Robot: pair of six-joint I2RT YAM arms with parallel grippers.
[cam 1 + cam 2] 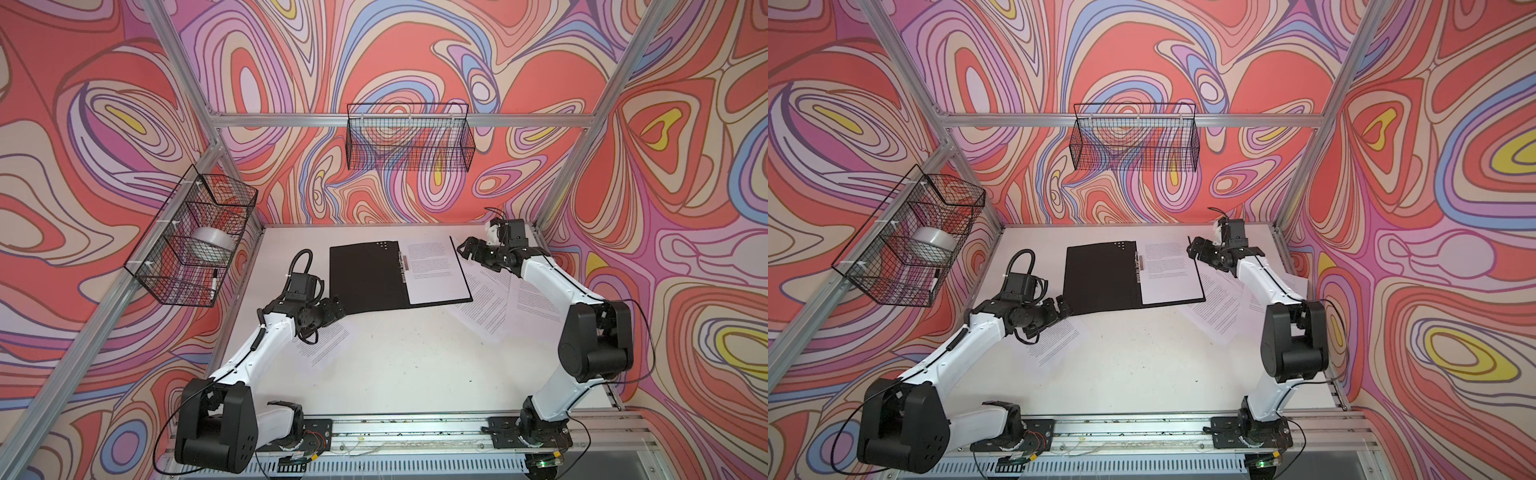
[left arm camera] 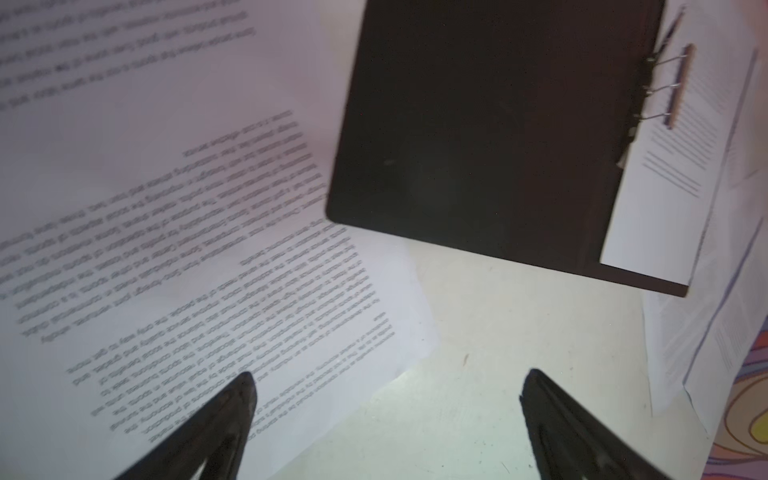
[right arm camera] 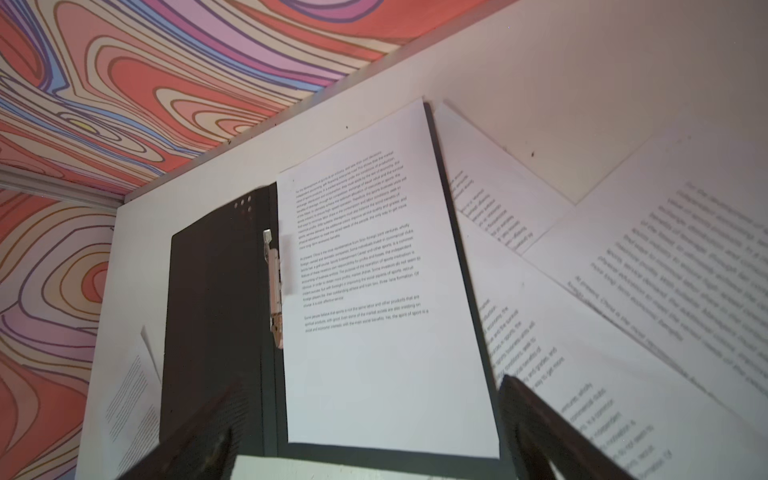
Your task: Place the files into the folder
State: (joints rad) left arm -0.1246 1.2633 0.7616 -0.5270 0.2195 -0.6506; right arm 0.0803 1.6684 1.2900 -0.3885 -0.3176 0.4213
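Noted mid-task: folder (image 1: pixel 361 274) open on the surface (image 1: pixel 415 365) with one sheet (image 1: pixel 436 270) inside, other files (image 1: pixel 486 307) loose beside it, left gripper (image 1: pixel 336 306) and right gripper (image 1: pixel 463 247) wide, empty; next, likely pinching a flat sheet's edge.

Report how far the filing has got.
Done: the folder lies open with a sheet on its right half. In hand: nothing; left gripper and right gripper are open and empty. Left: loose sheets right of the folder, more pages under the left gripper.

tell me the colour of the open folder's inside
Black; the folder shows it best in a top view.
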